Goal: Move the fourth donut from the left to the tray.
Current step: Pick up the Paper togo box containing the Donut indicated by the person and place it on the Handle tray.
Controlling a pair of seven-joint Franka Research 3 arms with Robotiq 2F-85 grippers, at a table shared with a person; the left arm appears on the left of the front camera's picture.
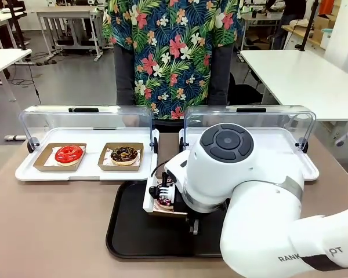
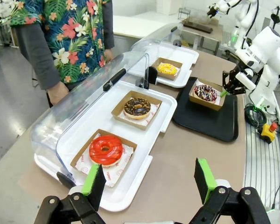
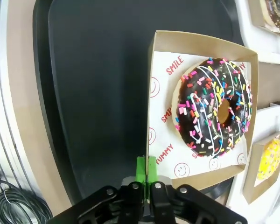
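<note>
The fourth donut (image 3: 213, 112), chocolate-glazed with coloured sprinkles and white drizzle, lies in a small brown cardboard tray (image 3: 196, 42) lined with white paper. My right gripper (image 3: 146, 165) is shut on that cardboard tray's edge, over the black tray (image 3: 84, 93). I cannot tell whether the cardboard tray touches it. In the front view the right gripper (image 1: 160, 194) and donut (image 1: 166, 201) sit at the black tray's (image 1: 127, 231) middle, half hidden by the arm. From the left wrist view the donut (image 2: 205, 92) is over the black tray (image 2: 200, 123). My left gripper (image 2: 149, 179) is open and holds nothing.
The left white display tray (image 1: 87, 171), its clear lid raised, holds a red donut (image 1: 68, 154) and a crumb-topped chocolate donut (image 1: 124, 154). A yellow donut (image 2: 167, 68) sits in the right display tray (image 2: 182, 77). A person in a floral shirt (image 1: 174, 46) stands at the far side.
</note>
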